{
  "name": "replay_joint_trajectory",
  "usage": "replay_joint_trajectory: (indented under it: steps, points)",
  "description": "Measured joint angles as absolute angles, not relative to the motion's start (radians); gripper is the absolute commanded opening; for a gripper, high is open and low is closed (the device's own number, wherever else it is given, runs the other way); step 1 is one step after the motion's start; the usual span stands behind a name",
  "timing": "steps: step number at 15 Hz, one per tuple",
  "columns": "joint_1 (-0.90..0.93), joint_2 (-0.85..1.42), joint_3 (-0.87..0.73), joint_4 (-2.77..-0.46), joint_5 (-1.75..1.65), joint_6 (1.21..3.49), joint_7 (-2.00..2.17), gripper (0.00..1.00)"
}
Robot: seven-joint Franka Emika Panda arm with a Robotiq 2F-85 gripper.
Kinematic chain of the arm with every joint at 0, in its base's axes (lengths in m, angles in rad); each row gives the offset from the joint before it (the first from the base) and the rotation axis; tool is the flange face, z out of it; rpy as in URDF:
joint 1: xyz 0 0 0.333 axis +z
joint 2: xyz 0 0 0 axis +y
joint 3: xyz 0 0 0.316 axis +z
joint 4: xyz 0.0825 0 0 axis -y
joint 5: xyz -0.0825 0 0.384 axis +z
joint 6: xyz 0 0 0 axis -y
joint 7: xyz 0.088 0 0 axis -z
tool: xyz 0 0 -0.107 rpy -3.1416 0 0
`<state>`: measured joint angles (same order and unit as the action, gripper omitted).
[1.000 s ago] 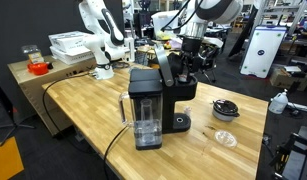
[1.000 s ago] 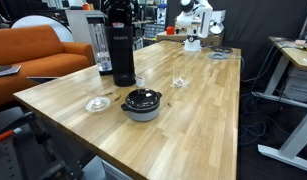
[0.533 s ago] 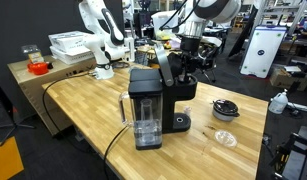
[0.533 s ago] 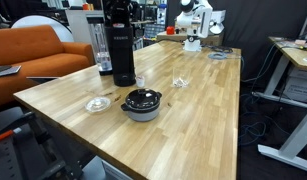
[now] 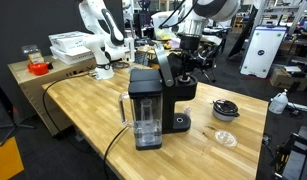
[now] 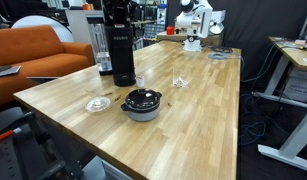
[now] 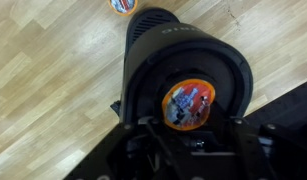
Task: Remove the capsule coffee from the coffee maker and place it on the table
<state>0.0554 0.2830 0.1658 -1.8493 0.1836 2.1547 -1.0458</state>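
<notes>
The capsule coffee (image 7: 188,103) sits in the round brew chamber of the coffee maker (image 7: 183,60), its orange foil top facing up and fully exposed in the wrist view. The machine's lid (image 5: 168,70) is raised, so nothing blocks the way in. The gripper (image 7: 186,142) hangs directly above the capsule without touching it; its fingers merge into the dark foreground, but they are about half open and closing. In an exterior view the arm stands over the machine's open top (image 5: 186,55).

The approach-to-grasp step appears to be in hand. The next move probably calls for completing the pinch at the capsule's rim. The table (image 7: 53,80) offers bare wood beside the machine for setting it down.
</notes>
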Motion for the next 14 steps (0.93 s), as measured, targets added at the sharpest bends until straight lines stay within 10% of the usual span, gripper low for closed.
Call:
replay_joint_trajectory:
  steps: [3, 14]
  points:
    - [0.053, 0.286, 0.165, -1.842, 0.184, 2.154, -1.046, 0.04]
    - [0.046, 0.293, 0.165, -1.829, 0.185, 2.154, -1.046, 0.06]
